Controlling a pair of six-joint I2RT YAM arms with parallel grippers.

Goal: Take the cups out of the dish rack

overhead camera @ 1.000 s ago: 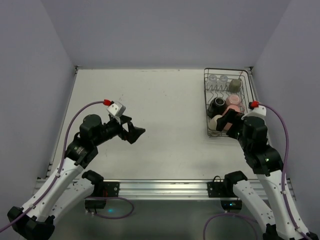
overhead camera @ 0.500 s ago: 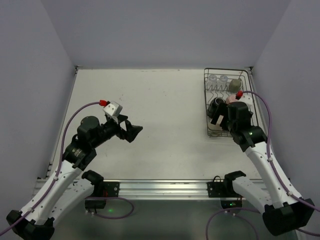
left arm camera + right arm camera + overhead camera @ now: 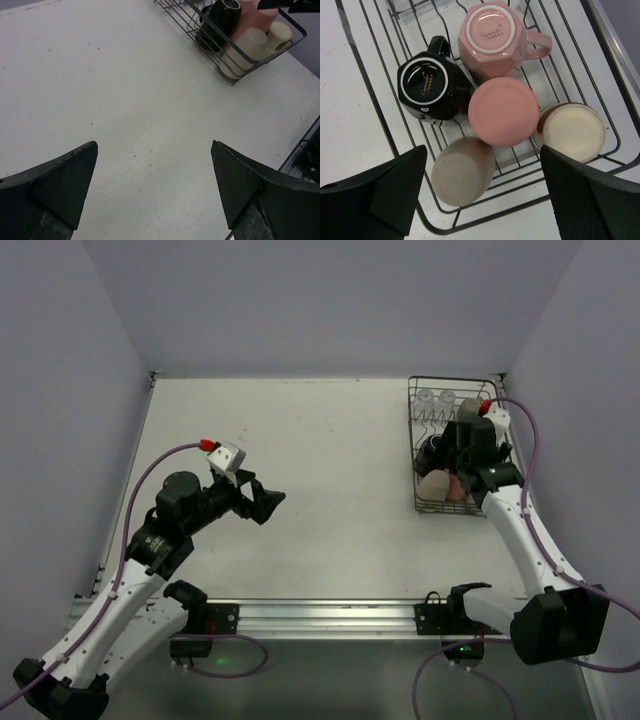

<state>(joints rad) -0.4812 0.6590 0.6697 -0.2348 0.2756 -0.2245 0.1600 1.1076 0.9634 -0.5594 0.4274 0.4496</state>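
Note:
The dish rack (image 3: 365,85), a black wire basket, stands at the table's back right (image 3: 412,420). Seen from the right wrist, upside-down cups crowd its near end: a black mug (image 3: 426,90), a pink handled mug (image 3: 492,37), a salmon-pink tumbler (image 3: 503,111), a tan cup (image 3: 462,171) and a cream cup (image 3: 572,131). My right gripper (image 3: 484,148) hangs open above the tumbler and tan cup, touching neither. Two clear glasses (image 3: 436,397) sit at the rack's far end. My left gripper (image 3: 154,145) is open over bare table, left of centre (image 3: 265,502).
The white table (image 3: 330,460) is walled on the left, back and right; the rack sits close to the right wall. A metal rail (image 3: 330,612) runs along the near edge. The rack's corner with its cups (image 3: 245,50) shows at the top right of the left wrist view.
My right arm has reached away from the near edge, and its gripper now sits over the cups inside the rack. The left gripper has barely shifted.

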